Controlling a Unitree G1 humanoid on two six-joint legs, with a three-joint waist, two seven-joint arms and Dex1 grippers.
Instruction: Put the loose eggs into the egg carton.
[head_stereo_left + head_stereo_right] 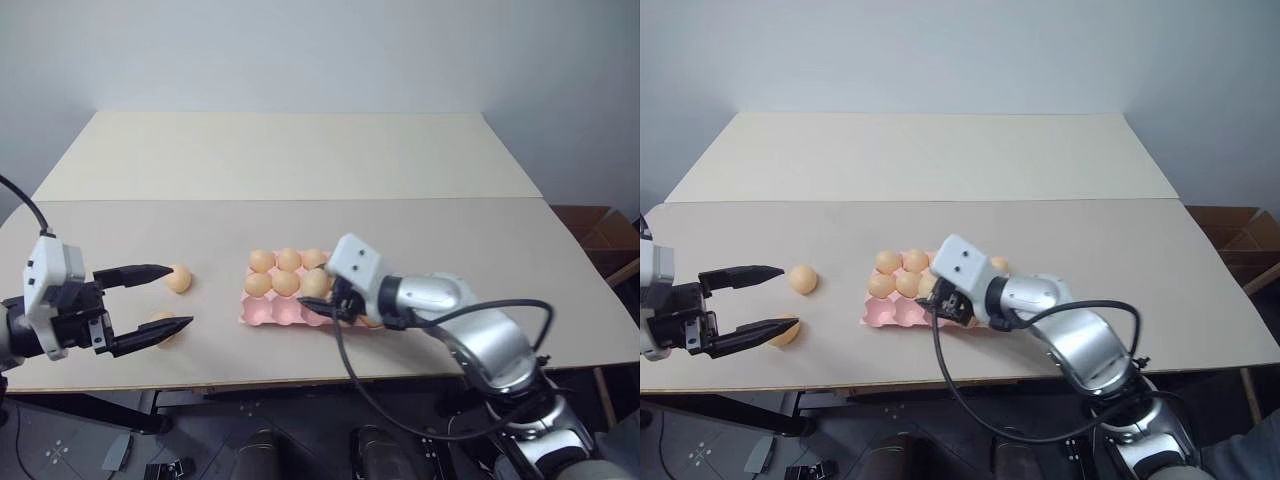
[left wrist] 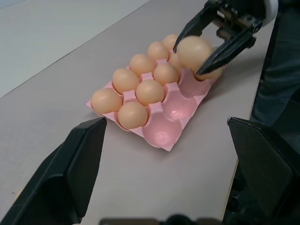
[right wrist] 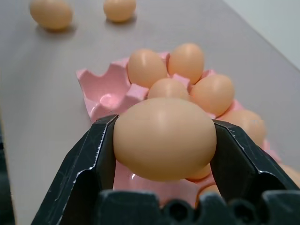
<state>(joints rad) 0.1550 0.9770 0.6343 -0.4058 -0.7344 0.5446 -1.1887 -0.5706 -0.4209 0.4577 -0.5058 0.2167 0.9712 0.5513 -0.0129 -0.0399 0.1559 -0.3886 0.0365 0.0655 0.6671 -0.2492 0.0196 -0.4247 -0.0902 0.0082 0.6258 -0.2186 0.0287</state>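
Observation:
The pink egg carton [image 1: 262, 313] lies near the table's front edge, with several tan eggs in its cups and bare cups [image 2: 164, 133] along its near side. My right gripper [image 3: 164, 126] has one egg [image 2: 194, 52] between its fingers just above the carton's right part. Two loose eggs lie on the table to the carton's left: one [image 1: 179, 279] by my left gripper's upper finger, the other [image 1: 160, 326] partly behind its lower finger. My left gripper [image 1: 182, 295] hangs open there, apart from both.
The table is two pale boards joined at a seam [image 1: 300, 199]; the carton and loose eggs lie on the near board, close to its front edge [image 1: 300, 383]. A cardboard box [image 1: 600, 230] stands off the table's right side. A black cable [image 1: 360, 390] loops under my right arm.

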